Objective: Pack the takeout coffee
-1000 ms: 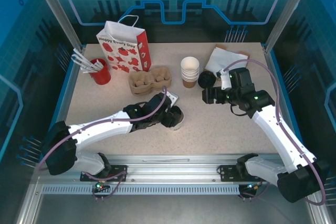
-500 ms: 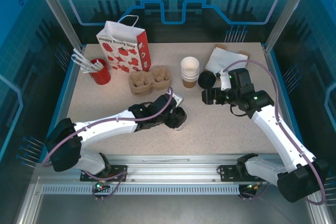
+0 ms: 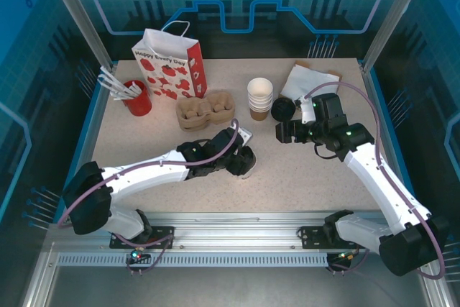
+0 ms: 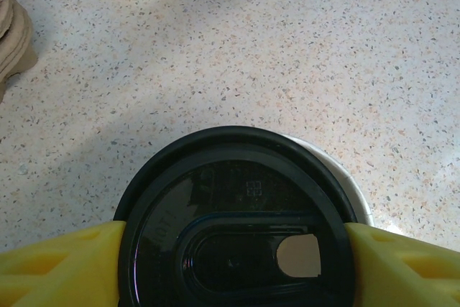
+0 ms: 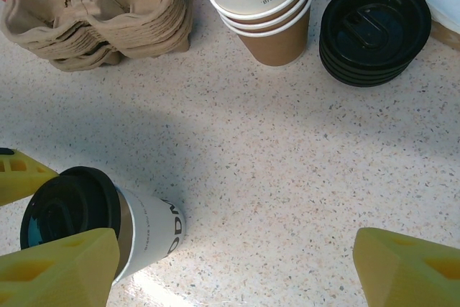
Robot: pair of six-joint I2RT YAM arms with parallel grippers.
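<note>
Both left fingers (image 4: 57,264), spread wide, flank the takeout coffee (image 4: 237,206); grip unclear.

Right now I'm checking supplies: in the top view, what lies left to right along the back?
Red cup of white sticks, red-printed white paper bag, brown pulp cup carriers, stacked white paper cups, stacked black plastic lids, white paper pile.

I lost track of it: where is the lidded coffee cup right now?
In the top view, the lidded coffee cup stands near the middle, between the left gripper's fingers, just nearer the arms than the cardboard cup carriers.
</note>
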